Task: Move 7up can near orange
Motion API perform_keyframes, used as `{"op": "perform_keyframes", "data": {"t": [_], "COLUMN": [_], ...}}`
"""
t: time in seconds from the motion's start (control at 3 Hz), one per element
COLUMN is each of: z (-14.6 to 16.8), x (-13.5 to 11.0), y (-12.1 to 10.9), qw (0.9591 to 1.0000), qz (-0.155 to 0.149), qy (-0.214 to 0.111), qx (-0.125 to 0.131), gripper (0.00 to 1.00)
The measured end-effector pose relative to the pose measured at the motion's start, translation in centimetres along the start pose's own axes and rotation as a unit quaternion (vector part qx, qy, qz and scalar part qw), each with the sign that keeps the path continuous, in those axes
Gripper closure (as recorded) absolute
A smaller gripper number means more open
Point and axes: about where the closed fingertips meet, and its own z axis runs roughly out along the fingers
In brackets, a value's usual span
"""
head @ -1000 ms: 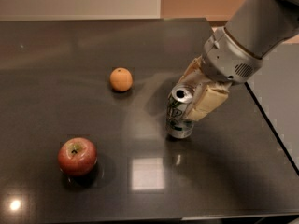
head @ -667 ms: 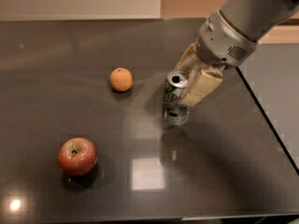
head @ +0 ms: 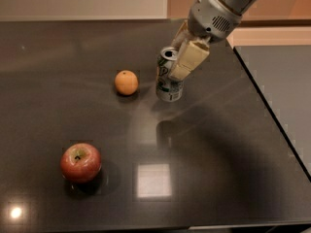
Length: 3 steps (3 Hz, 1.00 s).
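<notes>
The silver 7up can with green lettering is held upright above the dark table, just right of the small orange, with a narrow gap between them. My gripper comes down from the upper right and is shut on the can, its cream fingers clasping the can's upper right side. The can's base is clear of the table.
A red apple sits at the front left of the dark glossy table. The table's right edge runs diagonally at the right, with a grey floor area beyond. A pale wall lies behind the table.
My gripper has carried the can leftward and away from the camera, from the table's middle right to a spot just beside the orange. The orange and apple have not moved.
</notes>
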Motion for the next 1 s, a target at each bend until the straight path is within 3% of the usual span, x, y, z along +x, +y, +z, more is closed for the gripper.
{"op": "perform_keyframes", "data": {"t": [0.67,1.0], "z": [1.9,3.1], "x": [-0.4,0.7], "y": [-6.1,-7.7], "qw": [0.9991,0.9984], "qz": [0.039,0.056], "qy": [-0.014,-0.012], "qx": [0.007,0.005], "gripper": [1.00,1.00]}}
